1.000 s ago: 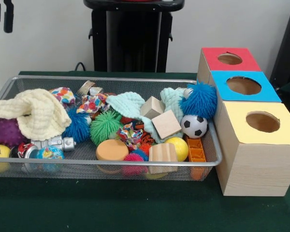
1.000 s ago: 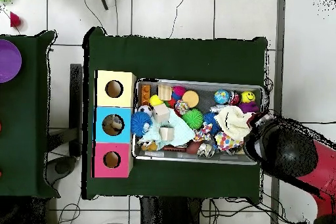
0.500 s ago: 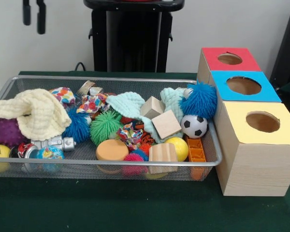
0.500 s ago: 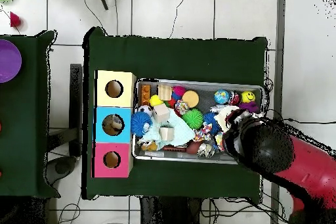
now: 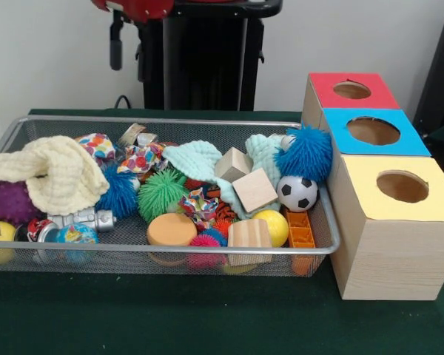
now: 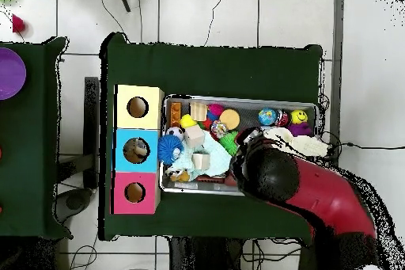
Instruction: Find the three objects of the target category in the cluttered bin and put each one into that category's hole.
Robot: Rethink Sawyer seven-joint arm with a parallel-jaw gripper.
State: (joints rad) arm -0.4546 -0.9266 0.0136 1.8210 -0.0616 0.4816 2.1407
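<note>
We see the gripper hanging high above the wire mesh bin, near its far edge, touching nothing and holding nothing. One dark finger shows clearly and a second sits partly against the black pedestal behind it; we cannot tell how far apart they stand. In the overhead view the red and black arm covers part of the bin's half away from the boxes and hides the gripper.

The bin is crowded. Two wooden cubes lie near the middle, with a wooden block against the near rim beside a yellow ball and an orange disc. A soccer ball rests under a blue fuzzy ball at the end closest to the boxes. A green spiky ball, a cream cloth and a mint cloth fill the rest.

Just beside the bin stand three wooden boxes in a row, each with a round hole: the yellow box, the blue box and the red box.

Compared with half a second ago, the gripper has moved sideways toward the bin's middle, and the arm now reaches farther in from the end. The bin's contents look unchanged.
</note>
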